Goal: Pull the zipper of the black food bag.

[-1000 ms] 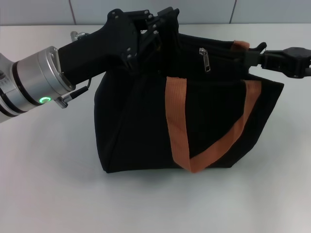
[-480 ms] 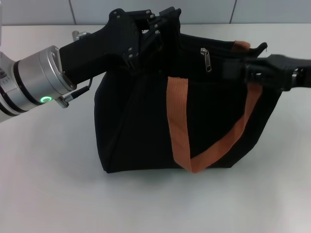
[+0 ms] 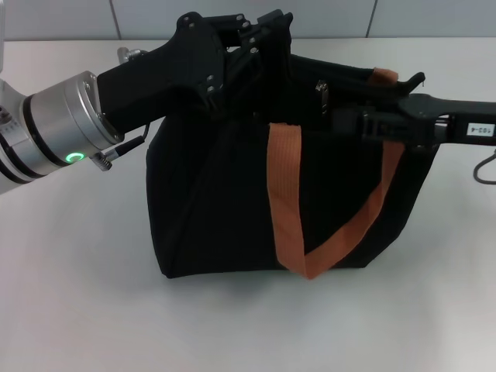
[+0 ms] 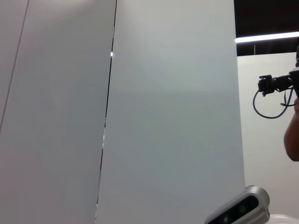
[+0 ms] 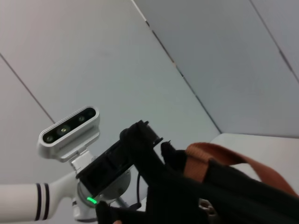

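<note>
Pale grey wall panels back a white surface (image 3: 85, 310), and on it the right gripper (image 3: 341, 122) reaches in from the right along the near top edge of the black food bag (image 3: 225, 201). Its dark fingers blend with the fabric, so whether they are parted or closed cannot be told. The zipper (image 3: 321, 96), a small silver pull tab, hangs on the track just left of and slightly above the gripper tip, very near it; whether they touch cannot be made out. In the right wrist view the tab shows as a small silver glint (image 5: 204, 205) low against the black fabric, with an orange-brown strap (image 5: 219, 156) arching just beyond it.

Judging by this, the step in hand is the approach to the tab, with the pull itself not yet made. The next move calls for bringing the fingers level with the tab, pinching it firmly, and then drawing it along the track; the tab is thin and hangs loose, so it could slip or swing aside.

Farther out, the left gripper (image 3: 260, 43) sits at the bag's far left top corner and appears to hold the fabric there, bracing the bag, though its fingers are lost against the black cloth. The near orange-brown handle (image 3: 288, 201) loops down the bag's front face
</note>
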Available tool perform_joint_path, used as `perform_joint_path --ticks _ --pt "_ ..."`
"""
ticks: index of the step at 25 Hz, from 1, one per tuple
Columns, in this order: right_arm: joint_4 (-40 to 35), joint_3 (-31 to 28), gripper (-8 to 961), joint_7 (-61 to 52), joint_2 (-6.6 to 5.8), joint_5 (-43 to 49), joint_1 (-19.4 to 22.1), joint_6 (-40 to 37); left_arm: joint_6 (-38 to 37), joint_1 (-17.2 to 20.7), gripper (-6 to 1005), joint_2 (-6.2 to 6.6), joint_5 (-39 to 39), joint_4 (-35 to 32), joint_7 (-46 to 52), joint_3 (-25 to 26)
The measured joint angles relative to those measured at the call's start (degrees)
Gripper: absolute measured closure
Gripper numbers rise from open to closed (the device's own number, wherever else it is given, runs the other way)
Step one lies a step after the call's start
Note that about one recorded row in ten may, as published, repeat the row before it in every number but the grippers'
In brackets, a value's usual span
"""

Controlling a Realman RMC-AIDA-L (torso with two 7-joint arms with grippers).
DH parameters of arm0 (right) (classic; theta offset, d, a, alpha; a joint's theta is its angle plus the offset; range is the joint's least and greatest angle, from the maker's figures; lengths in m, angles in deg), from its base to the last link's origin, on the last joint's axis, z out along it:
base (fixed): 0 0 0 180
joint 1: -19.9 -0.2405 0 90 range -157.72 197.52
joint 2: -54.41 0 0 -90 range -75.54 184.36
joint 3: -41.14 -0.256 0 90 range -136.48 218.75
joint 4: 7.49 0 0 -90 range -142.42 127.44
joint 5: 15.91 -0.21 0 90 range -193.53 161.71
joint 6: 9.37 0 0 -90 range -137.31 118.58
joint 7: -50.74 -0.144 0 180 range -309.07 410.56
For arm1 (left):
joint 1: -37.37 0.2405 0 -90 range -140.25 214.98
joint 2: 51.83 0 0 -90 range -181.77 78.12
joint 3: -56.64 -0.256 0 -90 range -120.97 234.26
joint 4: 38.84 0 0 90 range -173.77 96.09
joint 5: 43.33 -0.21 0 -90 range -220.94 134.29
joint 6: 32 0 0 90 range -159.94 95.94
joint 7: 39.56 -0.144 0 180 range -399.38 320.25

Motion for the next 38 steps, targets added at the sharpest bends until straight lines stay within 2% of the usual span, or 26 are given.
perform_joint_path --ticks 14,18,20,28,33,36,38 --pt "1.7 1.8 620 0.3 0.13 0.0 -3.3 0.9 -0.6 -0.1 957 0.0 0.0 0.1 -0.1 -0.1" --pt "1.6 5.6 730 0.3 0.14 -0.2 -3.6 2.6 -0.9 -0.1 957 0.0 0.0 0.1 -0.1 -0.1" --pt "1.2 6.4 748 0.5 0.15 -0.5 -3.5 3.0 -1.0 -0.1 957 0.0 0.0 0.1 -0.1 -0.1" --pt "0.5 6.3 822 1.9 0.22 -3.0 -1.5 2.4 -1.3 -0.1 957 0.0 0.0 0.1 -0.1 0.0" --pt "-1.6 6.2 955 1.8 0.11 -5.2 0.5 2.2 -1.6 -0.1 957 0.0 0.0 0.1 -0.1 0.0" --pt "-2.1 5.9 956 1.2 0.06 -5.4 0.8 1.7 -1.8 -0.1 957 0.0 0.0 0.1 -0.1 0.0" --pt "-2.3 3.7 956 0.4 -0.1 -5.6 0.9 0.0 -2.0 -0.1 957 0.0 0.0 0.1 -0.1 0.0"
